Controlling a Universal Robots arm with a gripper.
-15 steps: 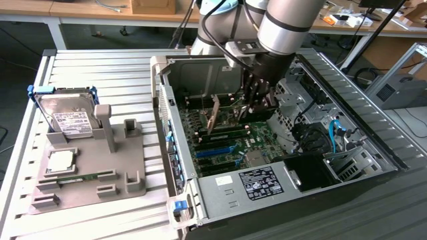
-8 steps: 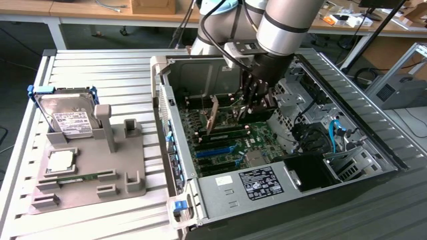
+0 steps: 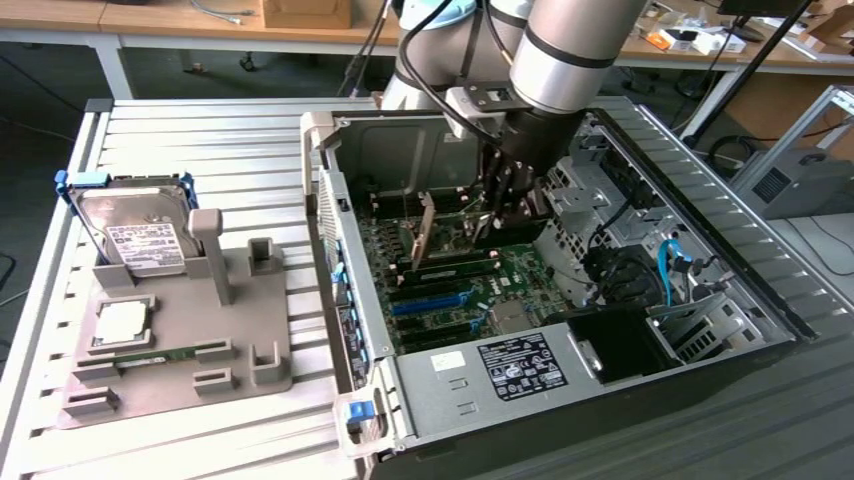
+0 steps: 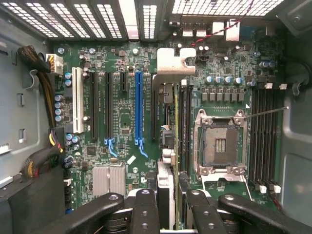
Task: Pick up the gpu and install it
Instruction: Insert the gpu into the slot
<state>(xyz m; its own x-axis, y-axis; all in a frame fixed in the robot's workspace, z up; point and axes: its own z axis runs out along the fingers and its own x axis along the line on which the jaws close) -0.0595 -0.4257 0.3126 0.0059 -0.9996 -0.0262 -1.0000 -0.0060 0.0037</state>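
The gpu [image 4: 168, 122] is a thin card seen edge-on in the wrist view, with its silver end bracket [image 4: 174, 62] toward but still clear of the case's rear wall. It stands upright over the motherboard, in line with a black slot between the blue slot [image 4: 138, 107] and the empty CPU socket [image 4: 219, 144]. My gripper [image 4: 171, 207] is shut on the card's near end, a black finger [image 4: 145, 207] on each side. In the exterior view my gripper [image 3: 501, 215] reaches down into the open PC case [image 3: 534, 385], with the gpu [image 3: 427, 228] upright below it. Whether the card sits fully in the slot I cannot tell.
Drive bays and cables [image 3: 667, 265] crowd the case on the exterior view's right. Outside the case, a grey fixture [image 3: 254, 340] holds a hard drive [image 3: 134, 238], a CPU [image 3: 123, 322] and a RAM stick [image 3: 160, 356]. A heatsink [image 4: 108, 178] sits near my fingers.
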